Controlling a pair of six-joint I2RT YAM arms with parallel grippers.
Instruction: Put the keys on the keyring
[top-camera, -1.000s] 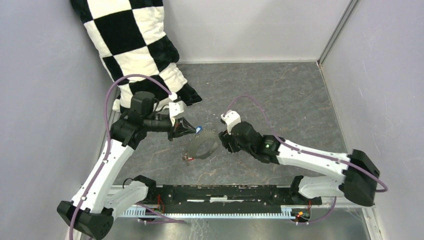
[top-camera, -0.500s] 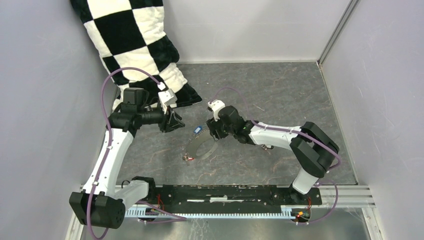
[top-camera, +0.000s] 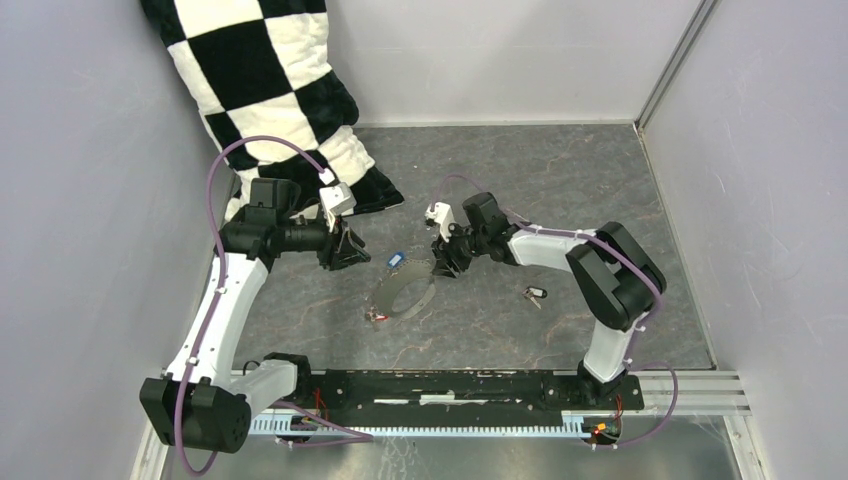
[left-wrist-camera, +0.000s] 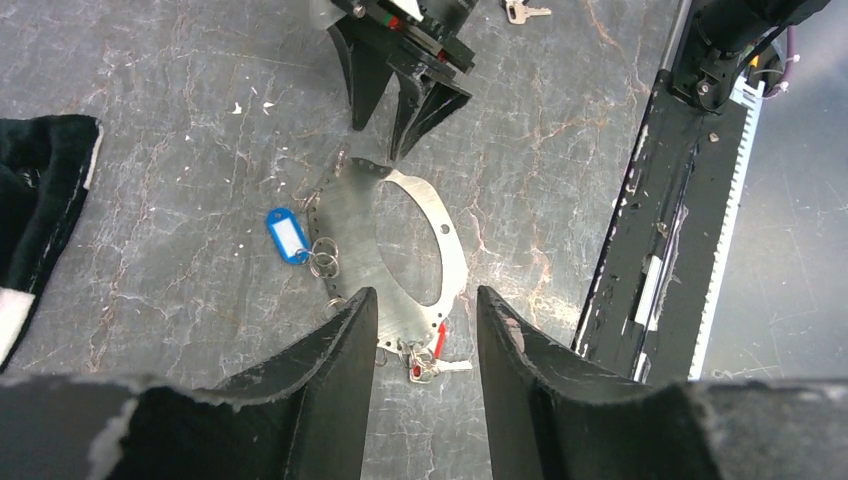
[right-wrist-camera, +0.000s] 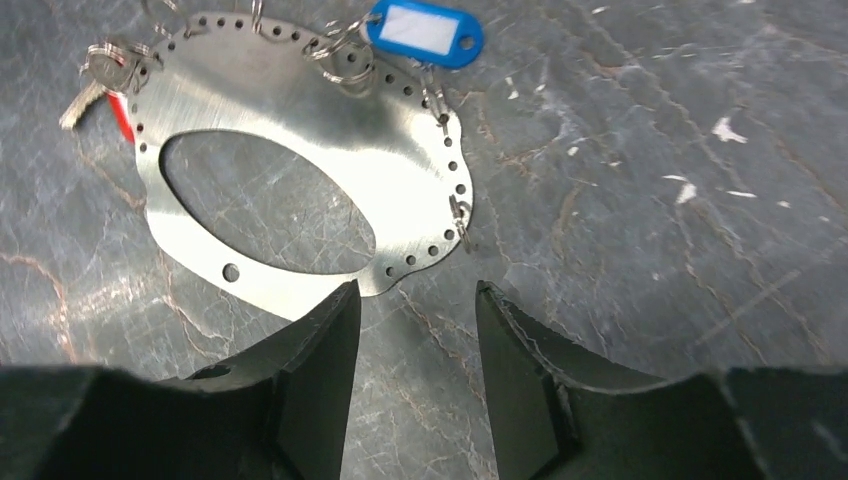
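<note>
Away from the blue-tagged key (top-camera: 396, 258), left gripper (left-wrist-camera: 427, 293) stands part-open and empty; right gripper (right-wrist-camera: 415, 290), part-open, hovers empty beside the keyring (right-wrist-camera: 290, 95).

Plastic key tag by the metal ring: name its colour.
Blue plastic tag, white insert; right wrist view.

Black-and-white checked cushion (top-camera: 270, 90) at the far left corner of the grey marbled table (top-camera: 560, 180), close to the left wall (top-camera: 90, 200). Black rail (top-camera: 450, 385) along the near edge.
</note>
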